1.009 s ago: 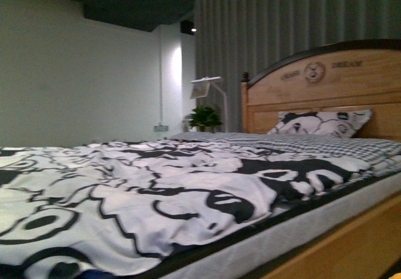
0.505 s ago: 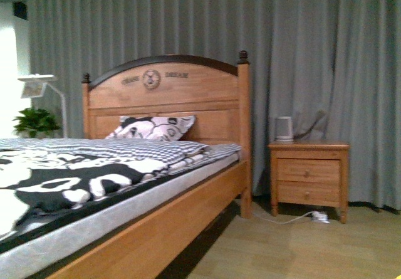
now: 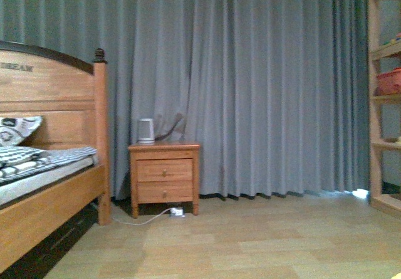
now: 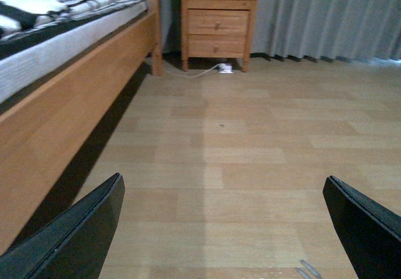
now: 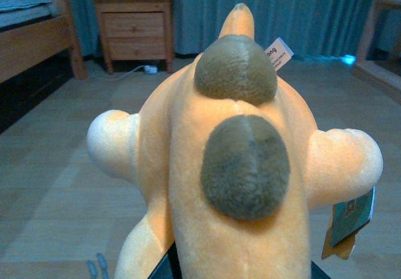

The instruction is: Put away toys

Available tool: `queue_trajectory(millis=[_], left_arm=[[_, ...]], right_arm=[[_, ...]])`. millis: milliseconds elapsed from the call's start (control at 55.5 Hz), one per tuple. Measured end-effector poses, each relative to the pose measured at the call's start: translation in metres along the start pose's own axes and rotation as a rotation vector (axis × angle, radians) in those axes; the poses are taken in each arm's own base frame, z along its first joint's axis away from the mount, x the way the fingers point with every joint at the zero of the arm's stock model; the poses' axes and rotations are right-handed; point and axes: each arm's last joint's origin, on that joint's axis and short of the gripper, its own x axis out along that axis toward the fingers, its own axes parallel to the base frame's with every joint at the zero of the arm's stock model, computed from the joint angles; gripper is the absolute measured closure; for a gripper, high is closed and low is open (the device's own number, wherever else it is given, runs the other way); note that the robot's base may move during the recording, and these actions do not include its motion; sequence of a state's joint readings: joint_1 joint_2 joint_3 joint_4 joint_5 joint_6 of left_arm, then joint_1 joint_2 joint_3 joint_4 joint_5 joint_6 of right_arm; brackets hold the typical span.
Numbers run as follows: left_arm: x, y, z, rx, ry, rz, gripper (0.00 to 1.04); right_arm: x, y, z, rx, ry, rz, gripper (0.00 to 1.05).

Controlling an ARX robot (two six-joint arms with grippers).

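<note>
The right gripper (image 5: 241, 268) clamps the plush toy (image 5: 238, 166) above the floor (image 5: 50, 185), grip mostly hidden; a loose pinch could drop it before the shelf (image 3: 374, 103). The left gripper (image 4: 222, 188) gapes wide, empty

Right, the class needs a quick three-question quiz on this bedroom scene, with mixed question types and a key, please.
1. True or false: the left gripper is open and holds nothing.
2. What stands on the nightstand? A: a small white device with a grille; B: a lamp; C: a book.
3. Fill in: the orange plush toy fills the ___ wrist view.
Key: 1 true; 2 A; 3 right.
</note>
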State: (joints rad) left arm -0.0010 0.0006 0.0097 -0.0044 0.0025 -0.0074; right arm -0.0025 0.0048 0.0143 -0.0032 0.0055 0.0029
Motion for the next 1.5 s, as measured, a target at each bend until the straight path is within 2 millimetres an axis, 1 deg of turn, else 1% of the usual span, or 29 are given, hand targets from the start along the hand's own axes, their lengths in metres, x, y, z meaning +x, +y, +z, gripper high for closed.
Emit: queue_trajectory(millis=[1495], left_arm=[[0.0000, 0.0001, 0.0000, 0.001, 0.000, 0.003, 0.06]], right_arm=[[0.0000, 0.0004, 0.0000, 0.000, 0.000, 0.010, 0.97]])
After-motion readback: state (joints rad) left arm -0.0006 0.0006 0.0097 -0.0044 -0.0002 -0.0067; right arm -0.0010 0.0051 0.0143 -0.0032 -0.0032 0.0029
